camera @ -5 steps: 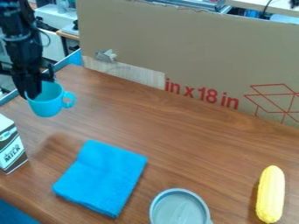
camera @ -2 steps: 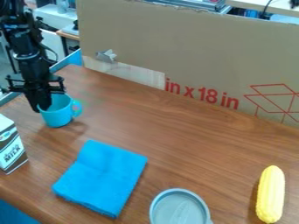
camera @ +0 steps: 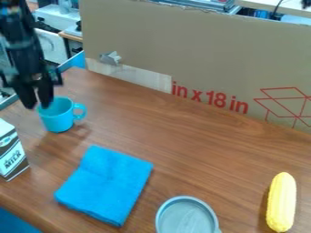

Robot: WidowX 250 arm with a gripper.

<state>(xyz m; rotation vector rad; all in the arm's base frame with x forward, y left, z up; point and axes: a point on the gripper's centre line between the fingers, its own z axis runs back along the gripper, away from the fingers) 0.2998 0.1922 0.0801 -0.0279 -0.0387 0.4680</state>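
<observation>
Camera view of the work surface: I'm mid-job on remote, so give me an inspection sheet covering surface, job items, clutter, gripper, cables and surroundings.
Surface: brown wood-grain table, no spill seen.
Job items: light-blue mug, upright on the table, handle to the picture's right.
Clutter: folded bright-blue cloth; black-and-white carton, upright; round grey dish, cut off by the bottom edge; long yellow corn-shaped object, lying down.
Gripper: black two-finger gripper, fingers apart, at the mug's rim.
Cables: thin black cable beyond the cardboard, upper right.
Surroundings: tall brown cardboard panel with red print, behind the table.
</observation>
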